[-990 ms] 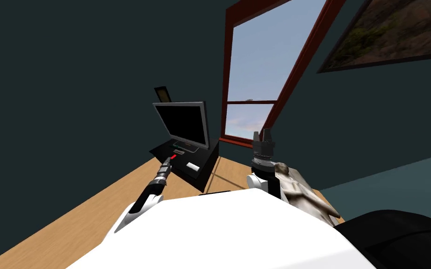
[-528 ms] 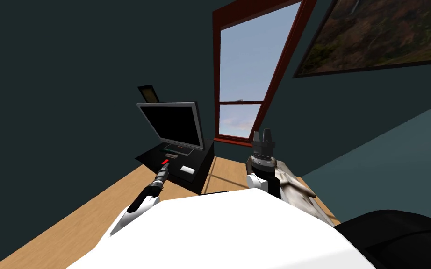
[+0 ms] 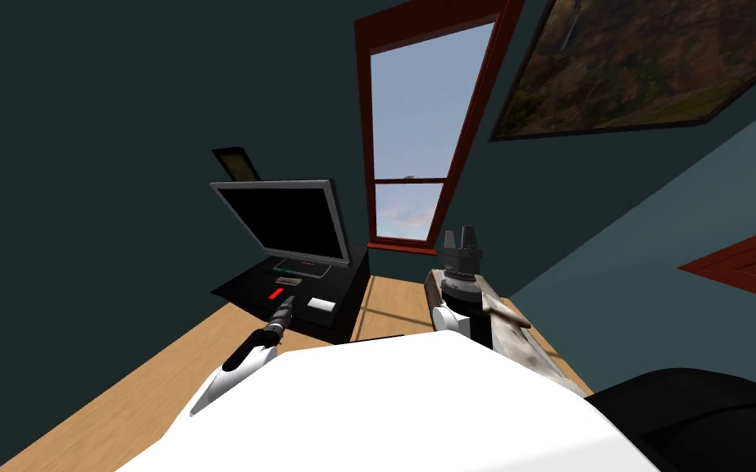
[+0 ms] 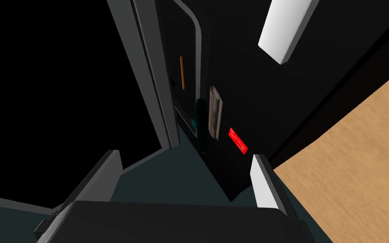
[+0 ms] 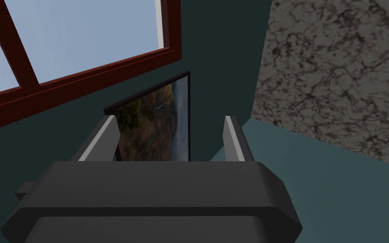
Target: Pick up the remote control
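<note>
The remote control (image 4: pixel 214 112) lies flat on the black bench (image 3: pixel 339 283) at the monitor's (image 3: pixel 286 217) foot, just beyond a red label (image 4: pixel 238 140). I have swung since a second ago, which puts it nearly straight ahead of my left gripper (image 4: pixel 185 156), fingers spread, well short of touching. My right gripper (image 5: pixel 168 135) is raised at my right, fingers apart.

One monitor (image 3: pixel 286 220), one remote control (image 4: pixel 215 112), one white box (image 3: pixel 321 305)
</note>
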`<state>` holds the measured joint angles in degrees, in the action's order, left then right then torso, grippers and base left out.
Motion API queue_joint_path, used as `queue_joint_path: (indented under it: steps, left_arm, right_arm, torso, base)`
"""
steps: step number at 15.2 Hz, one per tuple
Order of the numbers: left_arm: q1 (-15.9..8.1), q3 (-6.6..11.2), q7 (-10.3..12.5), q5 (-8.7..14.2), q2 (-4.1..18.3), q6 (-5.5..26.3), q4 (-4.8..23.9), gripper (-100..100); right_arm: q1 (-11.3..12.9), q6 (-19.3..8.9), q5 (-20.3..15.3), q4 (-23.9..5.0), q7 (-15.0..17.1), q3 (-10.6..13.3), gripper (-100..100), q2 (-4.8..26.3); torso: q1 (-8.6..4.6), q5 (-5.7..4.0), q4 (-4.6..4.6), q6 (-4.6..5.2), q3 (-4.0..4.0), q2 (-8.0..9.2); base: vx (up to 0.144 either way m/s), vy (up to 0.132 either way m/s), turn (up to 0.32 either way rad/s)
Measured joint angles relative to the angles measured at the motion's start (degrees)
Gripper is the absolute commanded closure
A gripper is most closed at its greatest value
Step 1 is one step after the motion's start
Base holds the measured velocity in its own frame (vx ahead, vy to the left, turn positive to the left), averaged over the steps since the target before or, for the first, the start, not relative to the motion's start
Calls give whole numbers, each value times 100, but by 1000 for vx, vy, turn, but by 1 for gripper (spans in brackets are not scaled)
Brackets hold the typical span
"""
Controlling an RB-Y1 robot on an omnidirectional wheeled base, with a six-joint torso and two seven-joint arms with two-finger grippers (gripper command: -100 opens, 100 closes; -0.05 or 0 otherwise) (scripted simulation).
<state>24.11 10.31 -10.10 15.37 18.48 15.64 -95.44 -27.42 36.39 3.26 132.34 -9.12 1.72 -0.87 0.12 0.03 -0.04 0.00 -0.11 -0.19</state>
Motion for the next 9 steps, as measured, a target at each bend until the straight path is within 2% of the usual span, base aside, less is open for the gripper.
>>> queue_joint_path:
  steps: [3,9]
  left_arm:
    - [-53,61,-101,105,19,318,182,-100]
    - [-209,186,-297,448,195,998,724,-100]
  right_arm:
    - [0,0,0,0,0,0,0,0]
    - [0,0,0,0,0,0,0,0]
  torso:
    - [1,0,-1,-1,-2,-3]
    - [1,0,-1,2,-4,-7]
  base:
    - [45,-1,-154]
    - [51,3,-177]
